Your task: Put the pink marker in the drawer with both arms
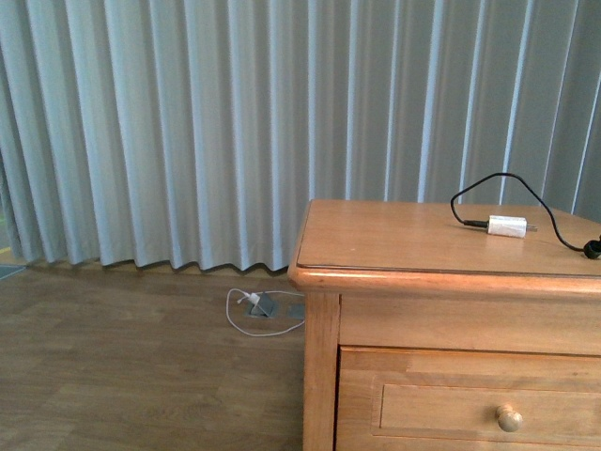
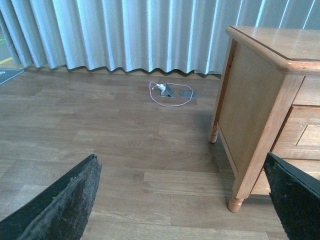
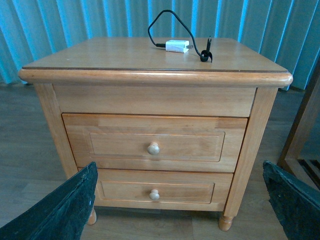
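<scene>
The pink marker is not in view in any frame. The upper drawer (image 3: 155, 142) of a light-brown wooden nightstand is shut, with a round pale knob (image 3: 153, 148); it also shows in the front view (image 1: 470, 404) with its knob (image 1: 509, 418). A second shut drawer (image 3: 156, 190) sits below it. My right gripper (image 3: 180, 210) is open and empty, held back from the nightstand front, its black fingers (image 3: 60, 210) at the frame's lower corners. My left gripper (image 2: 182, 205) is open and empty above the floor beside the nightstand's side panel (image 2: 250, 110). No arm shows in the front view.
A white charger plug (image 1: 507, 226) with a black cable lies on the nightstand top (image 1: 394, 235); it also shows in the right wrist view (image 3: 177, 46). A white cord and grey floor socket (image 1: 265, 305) lie on the wood floor by the grey curtain (image 1: 188, 122). Other wooden furniture (image 3: 305, 135) stands beside the nightstand.
</scene>
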Action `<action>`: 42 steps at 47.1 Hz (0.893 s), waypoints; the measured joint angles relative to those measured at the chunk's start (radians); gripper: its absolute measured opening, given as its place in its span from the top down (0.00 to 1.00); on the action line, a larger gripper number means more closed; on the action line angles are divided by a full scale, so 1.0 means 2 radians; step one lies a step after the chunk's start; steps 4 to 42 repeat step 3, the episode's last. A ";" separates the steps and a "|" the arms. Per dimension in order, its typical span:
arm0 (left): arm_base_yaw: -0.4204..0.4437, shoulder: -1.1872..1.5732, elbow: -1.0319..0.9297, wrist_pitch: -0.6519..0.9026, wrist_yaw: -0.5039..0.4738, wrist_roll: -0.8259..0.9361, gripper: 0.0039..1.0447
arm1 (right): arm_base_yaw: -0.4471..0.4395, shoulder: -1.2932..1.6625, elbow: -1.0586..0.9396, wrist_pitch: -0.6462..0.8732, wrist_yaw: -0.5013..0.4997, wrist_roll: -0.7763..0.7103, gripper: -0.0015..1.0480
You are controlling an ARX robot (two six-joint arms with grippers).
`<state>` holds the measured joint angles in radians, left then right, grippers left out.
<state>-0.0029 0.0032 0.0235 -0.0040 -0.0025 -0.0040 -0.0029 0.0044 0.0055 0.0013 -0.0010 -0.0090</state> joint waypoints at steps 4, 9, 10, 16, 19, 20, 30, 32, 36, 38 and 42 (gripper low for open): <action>0.000 0.000 0.000 0.000 0.000 0.000 0.05 | 0.000 0.000 0.000 0.000 0.000 0.000 0.08; 0.000 0.000 0.000 0.000 0.000 0.000 0.05 | 0.000 0.000 0.000 0.000 0.000 0.000 0.08; 0.000 0.000 0.000 0.000 0.000 0.000 0.05 | 0.000 0.000 0.000 0.000 0.000 0.000 0.08; 0.000 0.000 0.000 0.000 0.000 0.000 0.05 | 0.000 0.000 0.000 0.000 0.000 0.000 0.08; 0.000 0.000 0.000 0.000 0.000 0.000 0.05 | 0.000 0.000 0.000 0.000 0.000 0.000 0.08; 0.000 0.000 0.000 0.000 0.000 0.000 0.05 | 0.000 0.000 0.000 0.000 0.000 0.000 0.08; 0.000 0.000 0.000 0.000 0.000 0.000 0.05 | 0.000 0.000 0.000 0.000 0.000 0.000 0.08; 0.000 0.000 0.000 0.000 0.000 0.000 0.05 | 0.000 0.000 0.000 0.000 0.000 0.000 0.08; 0.000 0.000 0.000 0.000 0.000 0.000 0.05 | 0.000 0.000 0.000 0.000 0.000 0.000 0.08; 0.000 0.000 0.000 0.000 0.000 0.000 0.05 | 0.000 0.000 0.000 0.000 0.000 0.000 0.08; 0.000 0.000 0.000 0.000 0.000 0.000 0.05 | 0.000 0.000 0.000 0.000 0.000 0.000 0.08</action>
